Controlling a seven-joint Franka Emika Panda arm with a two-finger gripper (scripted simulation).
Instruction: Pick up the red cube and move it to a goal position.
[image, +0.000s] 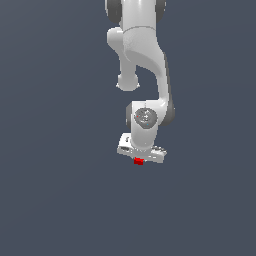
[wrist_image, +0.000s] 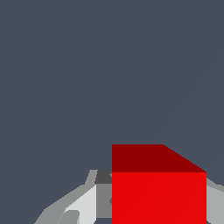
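Note:
The red cube (image: 138, 161) is a tiny bright red block right under the white gripper (image: 139, 159) in the exterior view, near the middle of the picture. In the wrist view the red cube (wrist_image: 158, 192) fills the space between the two grey fingers (wrist_image: 83, 201), which press against its sides. The gripper is shut on the cube. The white arm comes down from the top of the exterior view. I cannot tell whether the cube rests on the surface or hangs above it.
A plain dark grey-blue surface (image: 55, 190) fills both views. No other object and no goal marker shows.

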